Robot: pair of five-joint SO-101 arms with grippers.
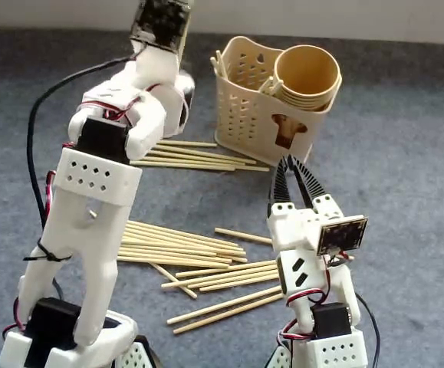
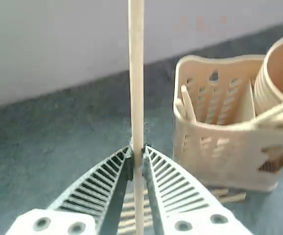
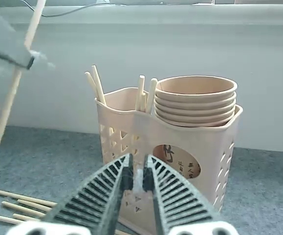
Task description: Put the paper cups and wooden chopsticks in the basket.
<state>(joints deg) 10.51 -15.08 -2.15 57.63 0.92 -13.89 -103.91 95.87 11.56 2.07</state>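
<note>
The beige slotted basket (image 1: 260, 115) stands at the back of the grey mat and holds a stack of paper cups (image 1: 307, 75) plus a few upright chopsticks (image 1: 220, 65). My left gripper (image 2: 137, 152) is shut on one wooden chopstick (image 2: 136, 73), held upright in the air to the side of the basket (image 2: 219, 132). In the right wrist view that chopstick (image 3: 19, 73) hangs high beside the basket (image 3: 170, 142). My right gripper (image 3: 137, 171) is partly open and empty, pointing at the basket's front from close by. Several loose chopsticks (image 1: 183, 245) lie on the mat.
A second row of chopsticks (image 1: 191, 159) lies just in front of the basket, and more (image 1: 222, 303) lie near the right arm's base (image 1: 321, 337). The left arm (image 1: 99, 192) rises tall over the left side. A pale wall (image 3: 180, 44) stands behind the basket.
</note>
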